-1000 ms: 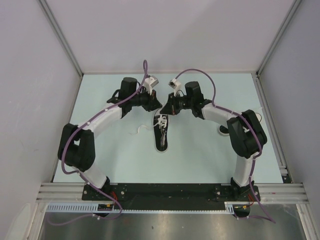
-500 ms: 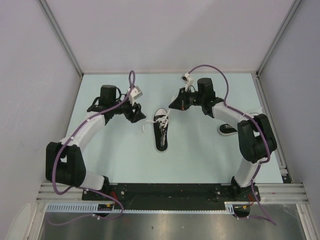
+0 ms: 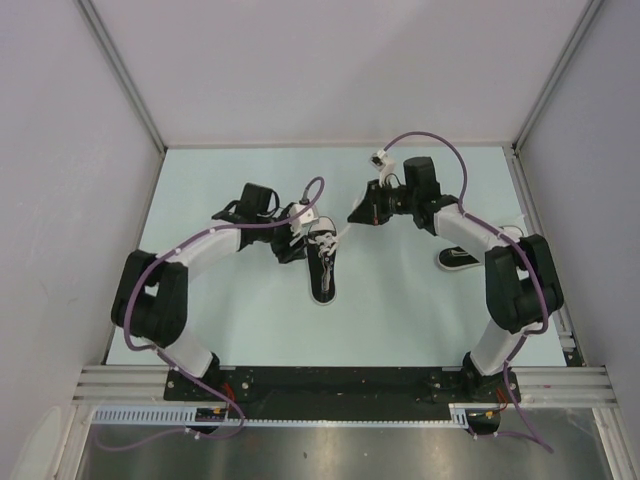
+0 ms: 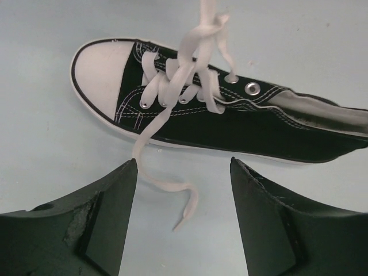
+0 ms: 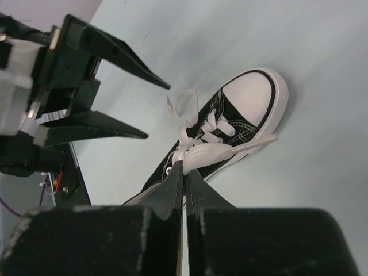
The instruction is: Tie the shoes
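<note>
1. We find the small black canvas sneaker with white toe cap (image 3: 323, 275) mid-table, toe far.
2. The left gripper (image 4: 183, 167) has let go and swung back in, jaws spread over the loose white lace end (image 4: 167, 185).
3. The right gripper (image 5: 184, 171) pinches the other lace strand (image 5: 214, 150) taut; re-grasp likely next.

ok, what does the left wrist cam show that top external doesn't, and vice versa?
Only left wrist: the loose lace end curling on the table between the fingers of the open left gripper, plus the metal eyelets.
Only top external: the second shoe beside the right arm, and the right gripper shut on the taut lace.
Both: the middle sneaker lying on the table.
</note>
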You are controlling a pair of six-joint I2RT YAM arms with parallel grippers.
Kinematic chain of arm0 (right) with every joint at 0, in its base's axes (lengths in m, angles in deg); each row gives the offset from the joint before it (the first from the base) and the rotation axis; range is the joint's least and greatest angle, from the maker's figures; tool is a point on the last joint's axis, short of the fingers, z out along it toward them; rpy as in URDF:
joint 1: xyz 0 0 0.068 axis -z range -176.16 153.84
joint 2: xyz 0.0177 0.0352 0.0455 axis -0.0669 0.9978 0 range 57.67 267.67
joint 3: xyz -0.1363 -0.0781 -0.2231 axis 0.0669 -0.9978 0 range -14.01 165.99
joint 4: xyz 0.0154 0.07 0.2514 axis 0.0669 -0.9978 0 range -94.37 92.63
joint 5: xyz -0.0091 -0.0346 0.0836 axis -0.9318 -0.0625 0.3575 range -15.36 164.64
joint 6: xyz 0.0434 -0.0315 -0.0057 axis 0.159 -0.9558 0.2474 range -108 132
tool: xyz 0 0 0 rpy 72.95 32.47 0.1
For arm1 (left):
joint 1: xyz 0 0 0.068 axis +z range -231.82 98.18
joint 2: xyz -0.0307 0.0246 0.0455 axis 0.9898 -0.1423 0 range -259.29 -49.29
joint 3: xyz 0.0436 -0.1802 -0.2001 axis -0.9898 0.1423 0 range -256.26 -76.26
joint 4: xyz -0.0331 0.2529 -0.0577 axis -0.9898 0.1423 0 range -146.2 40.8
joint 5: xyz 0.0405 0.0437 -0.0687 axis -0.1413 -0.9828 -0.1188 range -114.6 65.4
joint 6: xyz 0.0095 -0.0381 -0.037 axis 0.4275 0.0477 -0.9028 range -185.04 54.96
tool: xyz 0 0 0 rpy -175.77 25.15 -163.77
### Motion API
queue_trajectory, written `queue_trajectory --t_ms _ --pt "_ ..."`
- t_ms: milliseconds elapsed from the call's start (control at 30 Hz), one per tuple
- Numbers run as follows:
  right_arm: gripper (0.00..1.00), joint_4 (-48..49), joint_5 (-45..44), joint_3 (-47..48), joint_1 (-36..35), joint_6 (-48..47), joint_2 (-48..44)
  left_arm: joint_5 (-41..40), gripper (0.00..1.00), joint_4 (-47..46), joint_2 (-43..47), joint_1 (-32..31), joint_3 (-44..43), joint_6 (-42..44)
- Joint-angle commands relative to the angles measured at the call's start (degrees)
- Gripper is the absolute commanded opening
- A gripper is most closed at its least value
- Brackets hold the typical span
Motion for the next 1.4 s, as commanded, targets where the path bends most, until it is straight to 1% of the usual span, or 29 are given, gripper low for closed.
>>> queue_trajectory --t_ms 0,100,200,400,433,500,567,600,633,700,833,967,1067,1200,1367 --pt "0.00 -2.49 1.99 -0.55 0.84 -2.10 -4.12 -3.70 0.71 -1.52 -3.56 -1.63 -4.64 2.72" --pt "0.00 -2.75 2.43 -0.64 1.11 -2.01 -4.56 -6.95 0.71 -2.57 -5.76 -2.60 -5.09 2.63" --pt "0.00 -2.75 2.78 -0.55 1.20 -1.93 -5.09 -8.54 0.70 -2.75 -7.69 -2.95 -6.05 2.80" --pt "0.00 -3.72 3.31 -0.55 1.20 -1.84 -5.88 -11.88 0.64 -1.87 -11.38 -3.04 -8.95 0.17" --pt "0.00 -3.90 3.31 -0.55 1.28 -1.75 -5.97 -12.32 0.61 -1.61 -11.91 -3.04 -9.65 -0.88" --pt "0.00 -4.34 3.31 -0.64 1.28 -1.93 -6.40 -13.20 0.58 -0.56 -13.32 -3.04 -10.36 -1.68" --pt "0.00 -4.69 3.40 -0.64 1.37 -2.19 -6.67 -14.51 0.42 -0.20 -13.59 -2.96 -10.71 -2.64" --pt "0.00 -4.86 3.31 -0.64 1.37 -2.19 -7.10 -14.69 0.28 -0.02 -13.15 -2.95 -10.62 -3.08" --pt "0.00 -5.30 3.31 -0.64 1.46 -2.28 -7.37 -14.52 0.20 0.15 -12.62 -2.87 -10.01 -3.35" --pt "0.00 -5.91 3.31 -0.64 1.63 -2.36 -7.90 -13.56 0.00 1.12 -9.64 -2.17 -8.61 -3.70" --pt "0.00 -7.59 2.87 -0.72 1.64 -3.33 -8.60 -11.89 0.00 4.45 -2.97 0.82 -6.15 -4.67" --pt "0.00 -8.90 2.52 -1.51 1.81 -4.12 -9.48 -11.88 0.00 6.22 4.94 3.81 -2.55 -4.41" --pt "0.00 -10.74 1.82 -2.13 2.16 -5.43 -10.45 -11.71 0.00 8.58 7.41 5.22 -0.79 -2.91" --pt "0.00 -14.26 0.67 -2.92 3.92 -8.42 -11.94 -11.88 0.00 9.55 10.05 6.01 1.50 -2.73" --pt "0.00 -19.00 -1.43 -4.85 7.61 -13.33 -12.56 -13.72 0.00 9.38 10.23 6.18 3.88 -2.82"
